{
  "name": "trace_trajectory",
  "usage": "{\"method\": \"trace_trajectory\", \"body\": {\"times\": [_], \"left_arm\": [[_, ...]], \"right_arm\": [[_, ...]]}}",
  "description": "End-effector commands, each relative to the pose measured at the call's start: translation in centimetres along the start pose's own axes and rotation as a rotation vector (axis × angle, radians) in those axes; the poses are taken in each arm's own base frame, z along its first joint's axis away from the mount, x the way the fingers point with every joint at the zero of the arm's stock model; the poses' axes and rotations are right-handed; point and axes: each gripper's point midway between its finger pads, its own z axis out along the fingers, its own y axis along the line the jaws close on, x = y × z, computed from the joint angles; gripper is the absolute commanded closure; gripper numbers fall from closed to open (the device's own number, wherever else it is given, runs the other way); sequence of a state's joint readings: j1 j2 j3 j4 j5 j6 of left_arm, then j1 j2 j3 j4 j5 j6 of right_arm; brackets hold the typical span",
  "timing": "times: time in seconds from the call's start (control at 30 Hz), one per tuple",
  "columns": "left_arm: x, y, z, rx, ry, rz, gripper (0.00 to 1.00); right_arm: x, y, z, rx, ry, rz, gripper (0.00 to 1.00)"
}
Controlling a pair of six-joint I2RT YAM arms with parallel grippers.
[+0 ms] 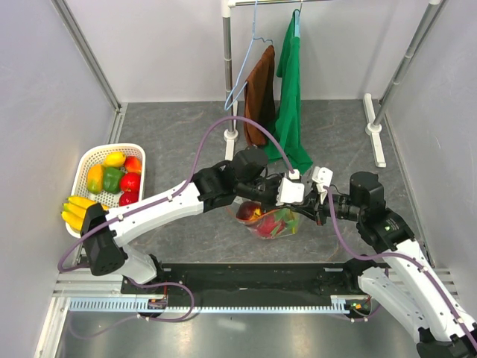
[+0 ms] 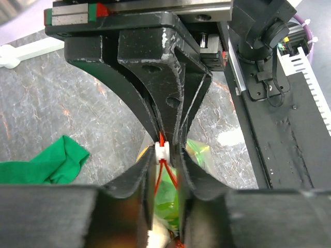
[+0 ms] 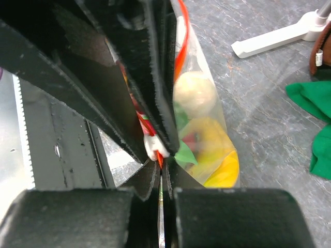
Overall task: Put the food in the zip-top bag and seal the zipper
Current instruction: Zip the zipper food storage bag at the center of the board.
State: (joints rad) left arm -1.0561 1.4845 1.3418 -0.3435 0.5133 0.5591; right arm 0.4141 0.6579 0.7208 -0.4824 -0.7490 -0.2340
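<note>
The zip-top bag (image 1: 272, 224) lies at the table's middle with red, green and yellow food inside. In the right wrist view the bag (image 3: 227, 121) holds a whitish round piece (image 3: 194, 93), a yellow piece (image 3: 220, 160) and a green piece (image 3: 184, 153). My left gripper (image 1: 297, 200) is shut on the zipper's white slider (image 2: 163, 151), with the red-orange strip parting below it. My right gripper (image 1: 311, 207) meets it tip to tip and is shut on the strip's end (image 3: 160, 161) just past the slider (image 3: 154, 147).
A white basket (image 1: 89, 160) at the far left holds more fruit, with a yellow banana bunch (image 1: 74, 210) over its near edge. A rack at the back carries a brown cloth (image 1: 259, 97), a green cloth (image 1: 291, 97) and a hanger. The black arm rail (image 1: 253, 276) runs along the near edge.
</note>
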Motion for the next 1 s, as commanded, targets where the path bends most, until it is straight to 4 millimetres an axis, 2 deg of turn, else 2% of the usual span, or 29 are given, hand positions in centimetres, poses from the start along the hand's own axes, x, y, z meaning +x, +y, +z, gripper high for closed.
{"method": "trace_trajectory", "body": {"times": [0.0, 0.13, 0.23, 0.6, 0.87, 0.97], "left_arm": [[-1.4, 0.6, -0.4, -0.009, -0.026, 0.042, 0.78], [-0.2, 0.1, -1.1, -0.015, 0.003, 0.023, 0.9], [1.3, -0.1, -1.7, -0.029, 0.032, -0.003, 0.95], [4.8, 0.7, -4.9, -0.096, 0.123, -0.051, 0.96], [7.1, 1.0, -7.7, -0.14, 0.19, -0.073, 0.96], [7.8, 1.0, -8.6, -0.151, 0.21, -0.08, 0.96]], "right_arm": [[-3.3, 0.1, -0.8, 0.017, -0.086, -0.071, 1.0], [-3.0, -0.1, -1.0, 0.045, -0.078, -0.051, 1.0], [-3.1, 0.0, -1.2, 0.05, -0.086, -0.045, 1.0], [-3.3, -0.5, -2.0, 0.118, -0.096, -0.038, 1.0], [-2.6, -3.3, -2.9, 0.295, -0.066, -0.005, 1.0], [-2.5, -3.7, -3.1, 0.328, -0.066, 0.0, 1.0]]}}
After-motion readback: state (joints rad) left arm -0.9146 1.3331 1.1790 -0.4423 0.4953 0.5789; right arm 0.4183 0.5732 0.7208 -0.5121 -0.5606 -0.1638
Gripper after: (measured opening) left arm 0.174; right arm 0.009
